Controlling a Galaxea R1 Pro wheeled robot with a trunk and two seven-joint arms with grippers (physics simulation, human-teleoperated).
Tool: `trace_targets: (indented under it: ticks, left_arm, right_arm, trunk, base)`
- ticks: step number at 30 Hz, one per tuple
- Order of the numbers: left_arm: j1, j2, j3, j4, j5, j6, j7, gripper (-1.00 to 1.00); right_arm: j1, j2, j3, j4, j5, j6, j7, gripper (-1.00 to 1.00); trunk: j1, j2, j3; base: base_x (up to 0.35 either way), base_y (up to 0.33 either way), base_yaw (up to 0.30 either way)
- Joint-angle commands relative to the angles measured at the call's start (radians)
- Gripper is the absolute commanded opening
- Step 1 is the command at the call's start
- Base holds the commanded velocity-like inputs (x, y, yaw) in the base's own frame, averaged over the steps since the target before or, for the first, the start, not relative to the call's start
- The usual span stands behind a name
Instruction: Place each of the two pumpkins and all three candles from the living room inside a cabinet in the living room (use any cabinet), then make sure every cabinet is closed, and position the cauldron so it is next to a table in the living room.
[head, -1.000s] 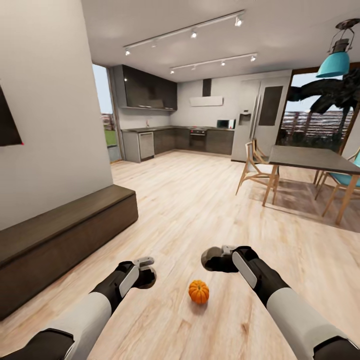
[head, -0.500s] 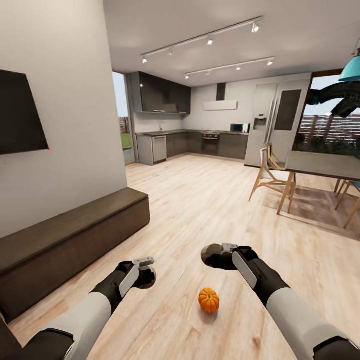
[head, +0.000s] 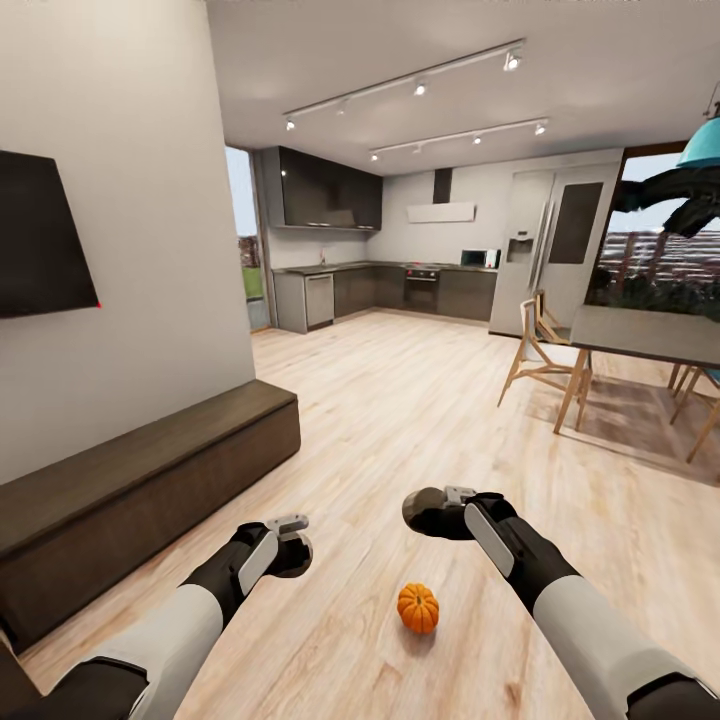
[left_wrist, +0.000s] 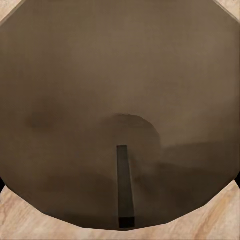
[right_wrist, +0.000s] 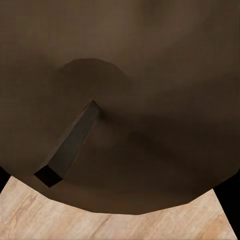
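One small ribbed orange pumpkin (head: 418, 607) sits on the pale wood floor between my two forearms, close in front of me. My left gripper (head: 291, 541) hangs to its left and a little farther out, apart from it. My right gripper (head: 424, 512) hovers beyond the pumpkin, also clear of it. In each wrist view the fingers (left_wrist: 125, 185) (right_wrist: 70, 145) read as a single dark bar against a dark brown rounded shape, with nothing between them. The long low dark-brown cabinet (head: 150, 470) runs along the left wall, its front shut. Candles, cauldron and coffee table are out of view.
A black TV (head: 40, 235) hangs above the cabinet. A dining table (head: 645, 335) with wooden chairs (head: 540, 350) stands at the right. Open wood floor (head: 400, 400) stretches ahead to a kitchen at the back.
The whole view swung left over the second, bringing the TV and more cabinet in. The pumpkin sits lower and further right in the picture. The arms hold the same pose.
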Motion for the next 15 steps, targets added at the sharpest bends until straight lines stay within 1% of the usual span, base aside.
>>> trace_targets:
  ticks: [1,5,6,15]
  left_arm:
    - [-0.001,0.001,-0.007,-0.002,0.010,0.003,0.008,-1.00]
    - [-0.001,0.001,-0.007,-0.002,0.010,0.003,0.008,-1.00]
    - [-0.001,0.001,-0.007,-0.002,0.011,0.003,0.008,-1.00]
    - [-0.001,0.001,-0.007,-0.002,0.010,0.001,0.008,-1.00]
  right_arm:
    - [-0.001,-0.001,0.005,-0.001,-0.009,0.002,-0.008,-1.00]
    - [-0.001,-0.001,0.005,-0.001,-0.009,0.003,-0.008,-1.00]
    - [-0.001,-0.001,0.005,-0.001,-0.009,0.002,-0.008,-1.00]
    - [-0.001,-0.001,0.006,-0.001,-0.009,0.002,-0.008,-1.00]
  trunk:
    - [-0.004,0.007,0.002]
    - [-0.019,0.035,0.015]
    - [-0.023,0.042,0.018]
    - [-0.058,0.105,0.056]
  base:
    - [0.000,0.000,0.000]
    - [0.000,0.000,0.000]
    - [0.000,0.000,0.121]
    - [0.000,0.000,0.198]
